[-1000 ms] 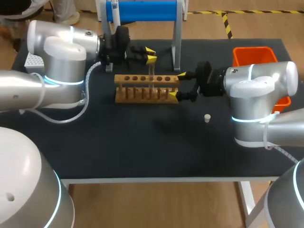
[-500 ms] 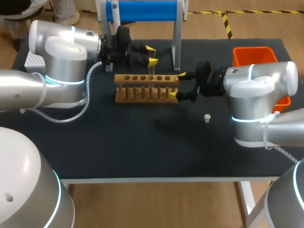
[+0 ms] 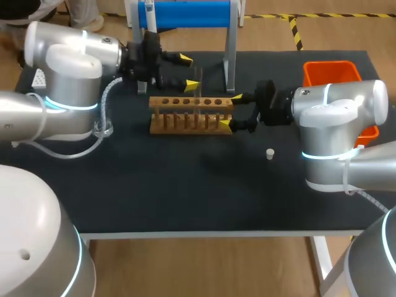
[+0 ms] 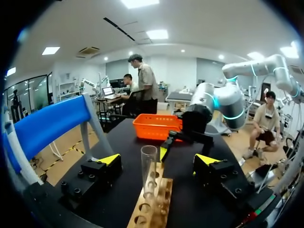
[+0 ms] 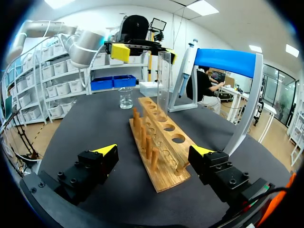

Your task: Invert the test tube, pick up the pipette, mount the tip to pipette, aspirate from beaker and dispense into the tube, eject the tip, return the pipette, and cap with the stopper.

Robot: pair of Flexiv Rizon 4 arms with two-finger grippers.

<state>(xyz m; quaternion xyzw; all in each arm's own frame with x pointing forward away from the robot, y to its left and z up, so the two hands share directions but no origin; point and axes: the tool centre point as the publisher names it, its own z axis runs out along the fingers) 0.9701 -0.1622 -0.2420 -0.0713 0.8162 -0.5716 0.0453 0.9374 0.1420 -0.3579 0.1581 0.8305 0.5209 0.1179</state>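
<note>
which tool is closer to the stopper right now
Right. The right tool straddles the rack end nearest the stopper; the left tool is beyond the rack, by the tube, farther off.

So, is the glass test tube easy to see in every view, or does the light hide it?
Head view: the test tube is faint against the dark table. Left wrist view: its rim and walls show plainly above the rack. Right wrist view: it stands out against the pale wall behind.
</note>
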